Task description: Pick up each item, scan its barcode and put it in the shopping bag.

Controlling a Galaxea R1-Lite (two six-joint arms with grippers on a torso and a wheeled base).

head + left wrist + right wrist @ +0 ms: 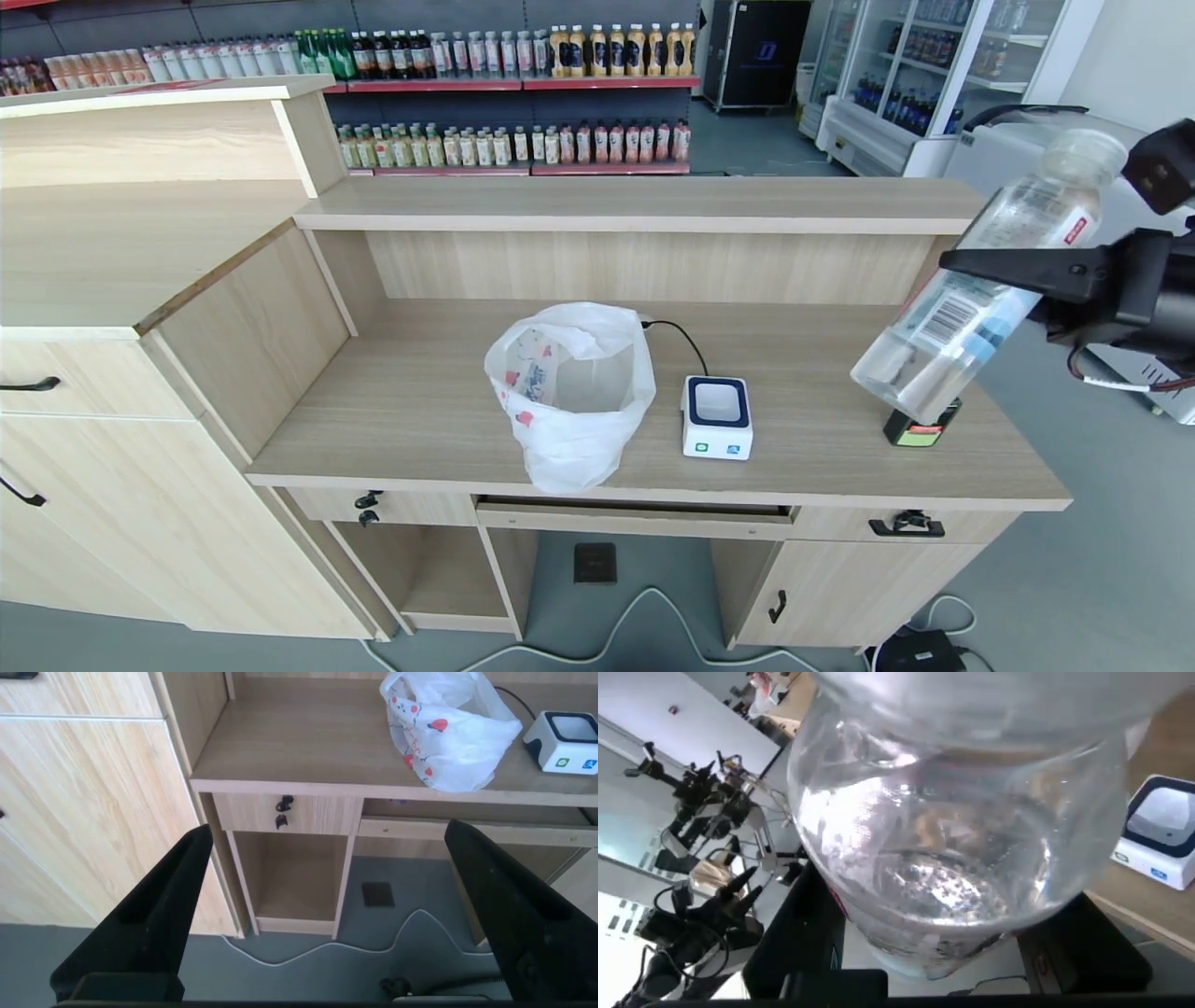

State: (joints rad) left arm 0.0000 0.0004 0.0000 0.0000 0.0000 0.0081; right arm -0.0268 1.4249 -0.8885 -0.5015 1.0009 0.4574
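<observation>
My right gripper (1036,280) is shut on a clear plastic bottle (980,280), held tilted in the air above the desk's right end, barcode label facing the head view. The same bottle (952,821) looms close in the right wrist view. A white barcode scanner (716,416) with a dark window sits mid-desk, and shows as the scanner (1160,831) beyond the bottle. The white shopping bag (569,387) stands open just left of the scanner, also seen as the bag (450,728). My left gripper (332,919) hangs open low beside the desk, over the floor.
A small dark box with a red label (921,427) stands on the wooden desk (420,411) under the bottle. A raised counter ledge (635,205) runs behind. A cable (677,338) leads from the scanner. Cupboards stand at the left.
</observation>
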